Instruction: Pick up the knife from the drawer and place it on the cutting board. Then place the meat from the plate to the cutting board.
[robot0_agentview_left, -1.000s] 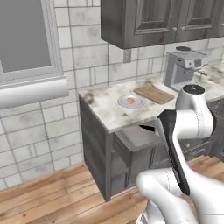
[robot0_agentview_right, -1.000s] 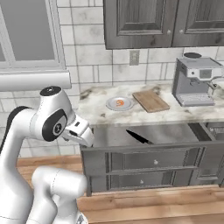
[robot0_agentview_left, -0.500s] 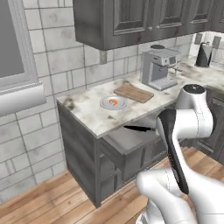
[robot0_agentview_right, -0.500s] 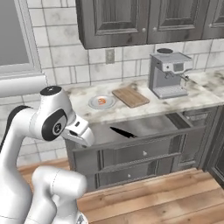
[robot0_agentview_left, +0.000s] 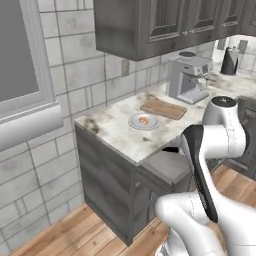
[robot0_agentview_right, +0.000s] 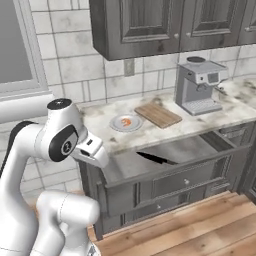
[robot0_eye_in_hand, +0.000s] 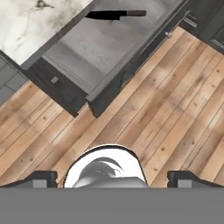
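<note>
- Marble-patterned counter (robot0_agentview_left: 120, 132) in the left base view carries the round plate (robot0_agentview_left: 144, 121) with the small orange-red meat (robot0_agentview_left: 144, 120) on it; the brown wooden cutting board (robot0_agentview_left: 163, 108) lies just beside the plate, toward the coffee machine (robot0_agentview_left: 187, 77). The open drawer (robot0_agentview_left: 167, 162) juts out below the counter edge, partly hidden by the white arm.
- In the right base view the drawer (robot0_agentview_right: 170, 160) stands pulled out under the counter, and the black knife (robot0_agentview_right: 154, 158) lies flat on its grey floor, near the left half. Above it, the plate (robot0_agentview_right: 126, 122) holds the meat (robot0_agentview_right: 126, 121), with the cutting board (robot0_agentview_right: 160, 114) to its right, bare. The arm's hand hangs at the drawer's left corner.
- In the hand view the gripper (robot0_eye_in_hand: 112, 179) has its tips spread wide apart with nothing between them, over the wooden floor (robot0_eye_in_hand: 175, 113). The knife (robot0_eye_in_hand: 114, 15) lies in the drawer (robot0_eye_in_hand: 94, 54) at the top of the view, well apart from the tips.
</note>
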